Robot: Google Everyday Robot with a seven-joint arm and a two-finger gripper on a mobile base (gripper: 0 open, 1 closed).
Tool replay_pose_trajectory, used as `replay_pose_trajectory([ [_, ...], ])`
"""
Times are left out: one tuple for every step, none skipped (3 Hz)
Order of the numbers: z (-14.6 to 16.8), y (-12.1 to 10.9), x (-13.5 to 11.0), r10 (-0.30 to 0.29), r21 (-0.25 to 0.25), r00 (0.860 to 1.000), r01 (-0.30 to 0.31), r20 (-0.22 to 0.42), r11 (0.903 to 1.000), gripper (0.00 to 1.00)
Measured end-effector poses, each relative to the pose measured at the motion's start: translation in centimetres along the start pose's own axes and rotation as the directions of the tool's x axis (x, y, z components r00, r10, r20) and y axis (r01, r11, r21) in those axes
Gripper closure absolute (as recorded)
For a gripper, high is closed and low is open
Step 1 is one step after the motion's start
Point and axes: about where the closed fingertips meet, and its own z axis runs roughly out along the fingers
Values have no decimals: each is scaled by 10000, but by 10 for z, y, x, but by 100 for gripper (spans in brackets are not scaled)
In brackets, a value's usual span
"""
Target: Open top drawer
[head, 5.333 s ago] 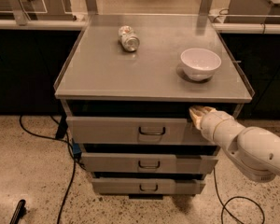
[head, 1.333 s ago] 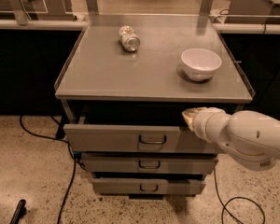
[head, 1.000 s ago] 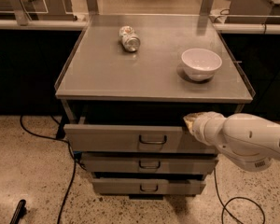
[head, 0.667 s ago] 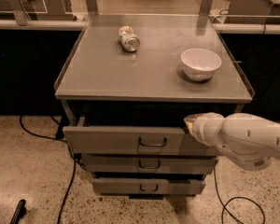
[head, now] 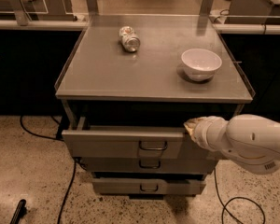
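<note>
Top drawer (head: pixel 107 143): directly under the cabinet top (head: pixel 144 76), standing partway out past its front edge, with a dark gap behind the front. Flat grey metal front, small dark loop handle (head: pixel 153 145) at centre. It's wider and taller than the two lower drawers (head: pixel 149 186) beneath. Gripper (head: pixel 192 125) sits below the top's right front, at the drawer's upper edge; open or closed, can't tell. Bowl (head: pixel 201 63) and tipped can (head: pixel 129 38) are on the top.

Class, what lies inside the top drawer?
The top drawer is partly out: only a thin, bare grey strip of interior shows. The rest hides under the cabinet top. The gripper covers the front rim's right part.
</note>
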Motion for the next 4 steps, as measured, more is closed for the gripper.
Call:
replay_pose_trajectory([
  [-12, -19, 29, -61, 27, 9982, 63, -604, 10000, 100],
  [-12, -19, 29, -63, 26, 9981, 64, -606, 10000, 100],
  [-10, -12, 46, -388, -180, 9943, 372, -995, 9991, 100],
  [-11, -12, 45, -388, -180, 9943, 372, -997, 9991, 100],
])
